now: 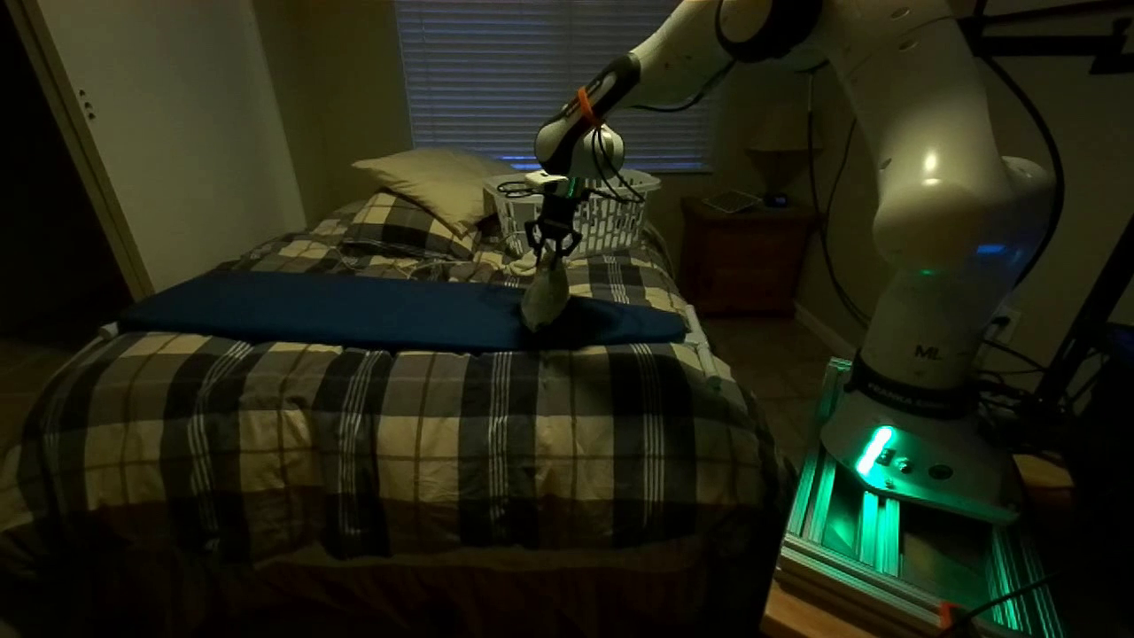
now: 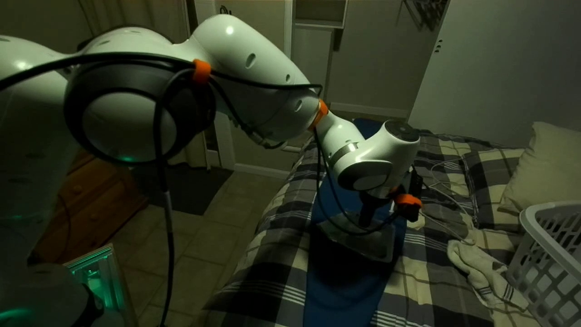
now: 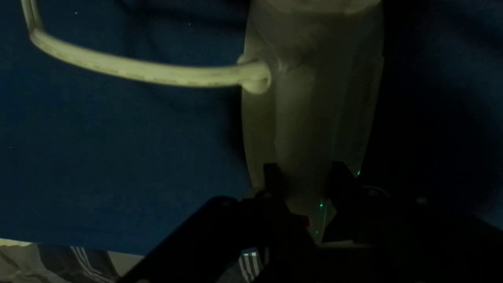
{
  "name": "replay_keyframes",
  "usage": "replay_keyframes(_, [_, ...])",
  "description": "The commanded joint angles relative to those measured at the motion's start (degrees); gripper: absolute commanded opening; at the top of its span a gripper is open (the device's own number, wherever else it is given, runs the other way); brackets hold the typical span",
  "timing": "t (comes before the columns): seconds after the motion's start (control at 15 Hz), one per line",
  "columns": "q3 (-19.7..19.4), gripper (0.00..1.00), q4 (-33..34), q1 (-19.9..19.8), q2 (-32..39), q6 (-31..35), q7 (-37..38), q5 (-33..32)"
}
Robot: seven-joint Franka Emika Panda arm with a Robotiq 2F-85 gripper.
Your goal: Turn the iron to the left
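Softness is the broadest worry: the bed (image 1: 496,443) will probably give, so should the arm (image 1: 930,177) press down, the blue tabletop (image 1: 354,306) laid across it could tip or slide. Nearer the tabletop's robot-side short edge than the far one, nose just inside the long edge away from the pale pillow (image 1: 434,182), is the iron (image 1: 545,298). It points crosswise and fills most of the width, so a wide swing could carry nose or heel past a long edge. The pincer (image 3: 304,171) is pinching the iron's handle, one finger on each side, closer to nose than heel; a likely heavy heel could lag in the turn and twist the handle loose. The cord (image 3: 157,73) leaves the iron's side and might tug against the turn or get caught beneath.

In an exterior view the arm (image 2: 272,106) covers much of the pincer, and the tabletop's robot-side short edge runs out of frame. Dim light leaves unclear whether the iron's sole rests flat or hangs just above. The wrist view cuts off the heel, and the fingers sink into black there, so how firmly they press cannot be read.
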Motion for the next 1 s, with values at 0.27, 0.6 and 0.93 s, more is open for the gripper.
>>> replay_keyframes(0.27, [-0.7,0.77,-1.8,0.3,-3.9,0.6,-1.6,3.1])
replay_keyframes(0.6, [-4.7,1.00,-1.7,4.6,-9.9,-0.1,12.0,1.6])
replay_keyframes(0.93, [-14.7,1.00,-0.6,15.0,-16.1,-6.6,34.5,-5.4])
